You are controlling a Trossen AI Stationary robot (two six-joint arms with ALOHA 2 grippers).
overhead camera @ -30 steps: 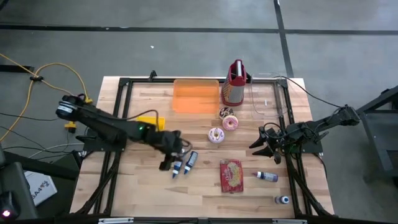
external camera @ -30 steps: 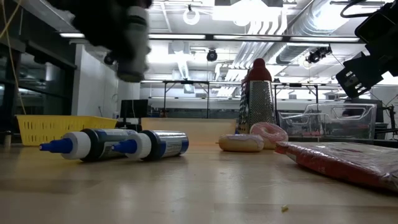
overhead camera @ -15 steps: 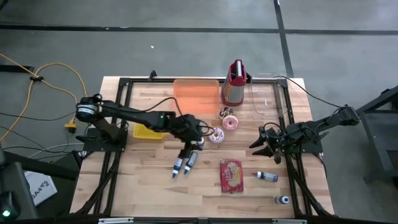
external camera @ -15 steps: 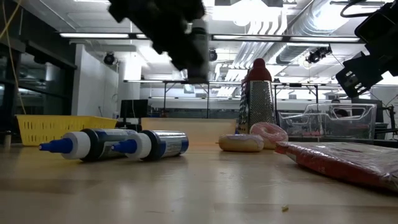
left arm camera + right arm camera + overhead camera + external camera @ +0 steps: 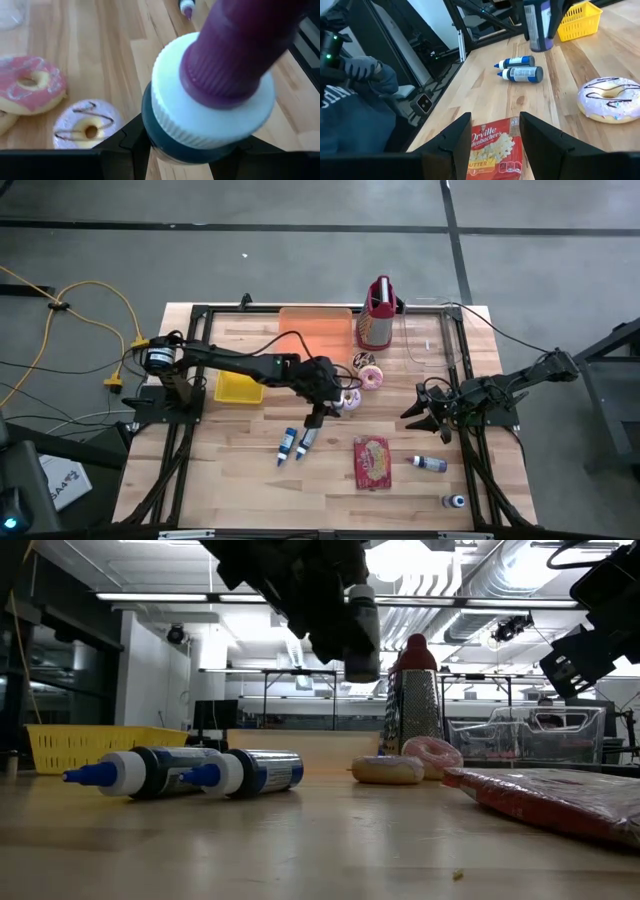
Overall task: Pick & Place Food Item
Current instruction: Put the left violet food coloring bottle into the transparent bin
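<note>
The left gripper (image 5: pixel 322 395) held a purple bottle (image 5: pixel 215 95) mid-table, above bare wood. The right gripper (image 5: pixel 415 412), fingers parted and empty, waited near the right edge.

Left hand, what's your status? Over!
Left hand carrying a bottle beside the donuts. Right hand parked open at table's right edge. Nothing blocking.

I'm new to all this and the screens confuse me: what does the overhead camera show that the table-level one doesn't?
Only the overhead view shows the orange tray and the two small bottles near the table's right edge. Only the table-level view shows the ceiling lights in the room behind. Both show the two glue tubes, the doughnuts, the popcorn bag, the grater, the yellow basket, and the left gripper carrying a bottle.
</note>
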